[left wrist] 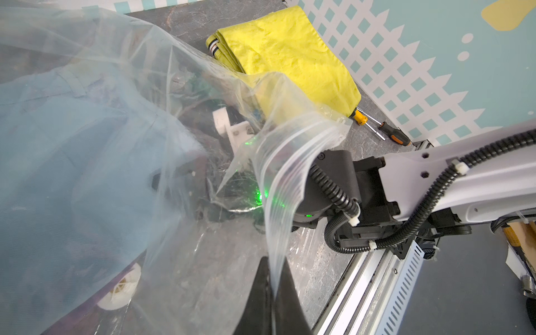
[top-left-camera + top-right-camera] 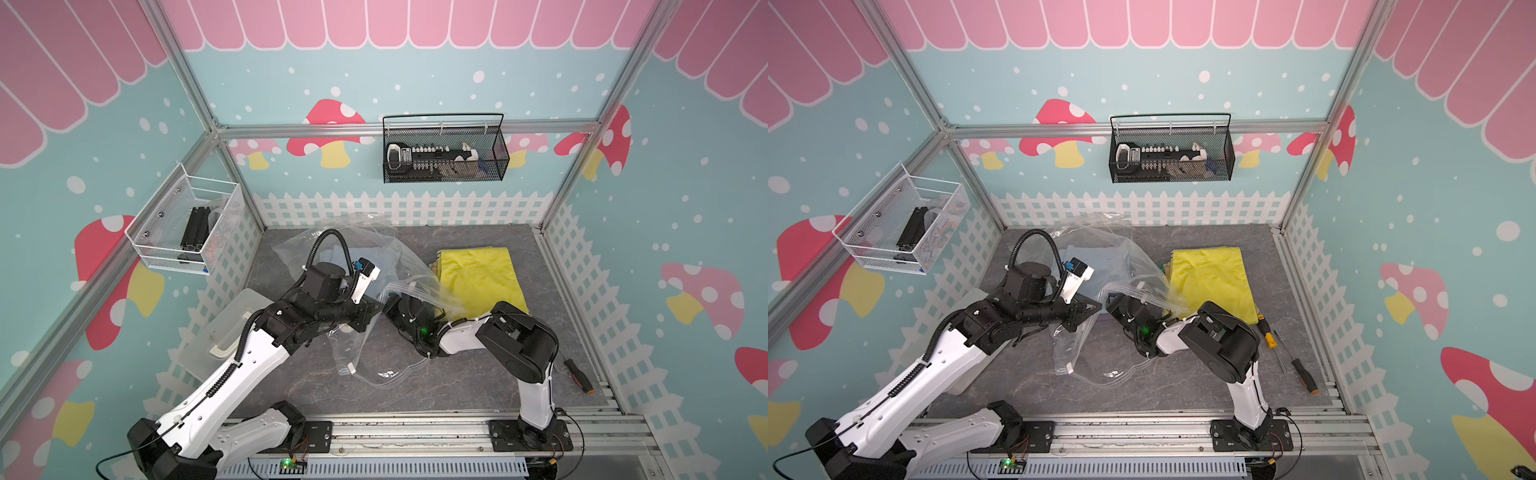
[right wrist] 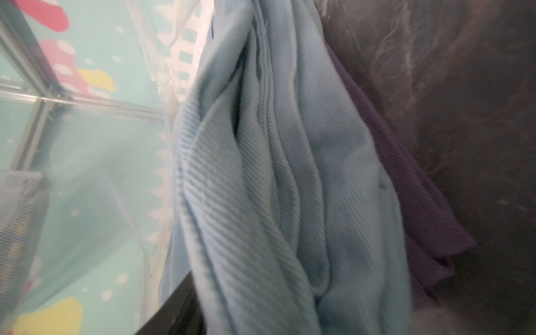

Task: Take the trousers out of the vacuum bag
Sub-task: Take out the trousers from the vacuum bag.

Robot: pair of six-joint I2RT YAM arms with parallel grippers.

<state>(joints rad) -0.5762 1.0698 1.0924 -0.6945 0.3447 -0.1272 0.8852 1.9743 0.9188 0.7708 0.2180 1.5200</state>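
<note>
A large, crinkly transparent plastic vacuum bag [image 2: 376, 239] lies across the middle of the grey marbled worktop [image 2: 457, 374]. Its small white slider clip [image 2: 351, 368] rests on the worktop at the front, and part of its ridged zip-seal edge is raised at the centre. The left gripper [image 1: 271, 272] pinches that raised edge: its black fingers [image 1: 256, 307] press together on the ridged strip and hold the mouth up. The right gripper [image 2: 1115, 301] reaches into the bag's mouth. Its wrist view shows one dark finger [image 3: 174, 313] beside the cloth, and those fingers stand about half open, though I cannot tell whether they grip anything.

Inside the bag are folded light blue trousers [image 3: 261, 174], with purple trousers [image 3: 420, 203] lying against them. Outside it, folded yellow trousers [image 2: 482, 278] lie on the right of the worktop, just beside the bag. They top a stack whose lower layers show only as thin edges.

A translucent hard plastic box with a white handle [image 2: 216, 328] sits at the worktop's left edge, partly under the left arm; its contents cannot be made out. A white wire-mesh basket [image 2: 166, 237] on the left wall holds a black bar-shaped part. A black mesh basket [image 2: 492, 166] on the back wall holds a black-and-white device. A yellow-handled screwdriver [image 2: 1269, 337] and a black-and-orange screwdriver [image 2: 1304, 376] lie near the right edge.
</note>
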